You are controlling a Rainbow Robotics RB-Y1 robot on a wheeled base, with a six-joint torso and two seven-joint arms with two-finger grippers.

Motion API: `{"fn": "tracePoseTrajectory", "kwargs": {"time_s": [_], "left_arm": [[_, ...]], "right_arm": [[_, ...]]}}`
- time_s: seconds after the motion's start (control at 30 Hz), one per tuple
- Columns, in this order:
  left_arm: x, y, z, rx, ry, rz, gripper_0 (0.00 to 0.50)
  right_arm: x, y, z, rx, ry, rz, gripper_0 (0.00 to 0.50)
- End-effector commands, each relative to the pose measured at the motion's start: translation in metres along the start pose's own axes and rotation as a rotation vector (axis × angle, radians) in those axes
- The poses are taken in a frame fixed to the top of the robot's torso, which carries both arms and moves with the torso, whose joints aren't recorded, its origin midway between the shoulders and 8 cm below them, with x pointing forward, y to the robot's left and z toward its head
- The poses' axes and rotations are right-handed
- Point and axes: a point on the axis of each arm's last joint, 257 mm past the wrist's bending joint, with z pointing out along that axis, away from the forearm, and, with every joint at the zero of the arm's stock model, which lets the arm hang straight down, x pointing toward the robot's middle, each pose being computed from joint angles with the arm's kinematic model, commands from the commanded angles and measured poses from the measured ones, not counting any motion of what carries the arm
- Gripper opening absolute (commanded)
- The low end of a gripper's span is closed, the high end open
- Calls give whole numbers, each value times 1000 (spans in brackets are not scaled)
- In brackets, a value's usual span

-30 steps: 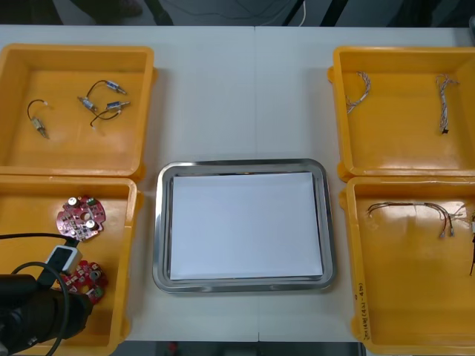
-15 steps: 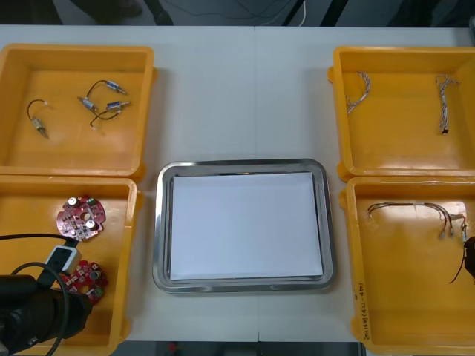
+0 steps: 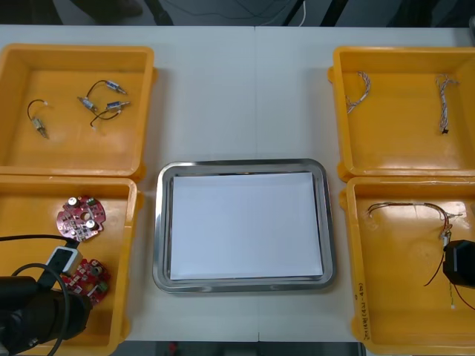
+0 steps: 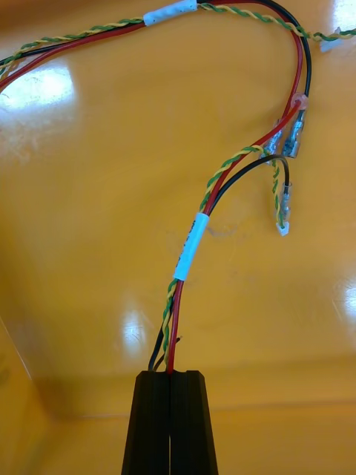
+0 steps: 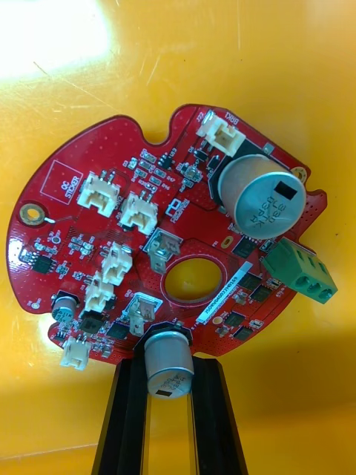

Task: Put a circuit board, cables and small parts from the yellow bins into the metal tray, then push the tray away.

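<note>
Red circuit board (image 5: 178, 223) in left tool (image 5: 169, 362), white-tagged cable (image 4: 189, 249) in right tool (image 4: 170, 375)

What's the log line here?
left gripper: shut on circuit board | right gripper: shut on red and yellow cable | metal tray: white inside

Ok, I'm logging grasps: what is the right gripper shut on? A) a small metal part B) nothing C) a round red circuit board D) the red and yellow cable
D: in the right wrist view the right gripper pinches the red and yellow cable partway along, above the yellow bin floor; the circuit board is in the left gripper.
</note>
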Motion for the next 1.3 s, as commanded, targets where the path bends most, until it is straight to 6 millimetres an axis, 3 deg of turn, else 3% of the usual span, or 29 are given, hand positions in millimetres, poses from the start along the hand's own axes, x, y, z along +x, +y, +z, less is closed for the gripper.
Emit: {"fn": "tracePoseTrajectory", "kwargs": {"time_s": [0.03, 0.5, 0.7, 0.73, 0.8, 0.83, 0.87, 1.03, 1.3], "left_arm": [[0, 6, -2, -16, -1, -81, 0], [-14, 21, -9, -36, -22, -89, 0], [-16, 34, -14, -54, -26, -96, 0], [-16, 39, -15, -63, -27, -96, 0], [-15, 45, -17, -73, -26, -99, 0], [-13, 48, -18, -76, -23, -101, 0], [-13, 52, -20, -83, -24, -102, 0], [-9, 66, -21, -103, -12, -116, 0], [-3, 96, -15, -136, -16, -152, 0]], "right_arm": [[0, -4, 2, 0, -22, 66, 0], [14, 8, 14, -44, -10, 128, 3], [15, 5, 15, -32, -11, 129, 118], [14, 5, 15, -31, -15, 126, 164], [15, 4, 15, -27, -13, 129, 323], [14, 3, 15, -24, -15, 133, 435], [14, 3, 15, -24, -15, 135, 500], [12, 2, 14, -21, -21, 136, 500], [-21, 1, -9, -25, -89, 154, 500]]}}
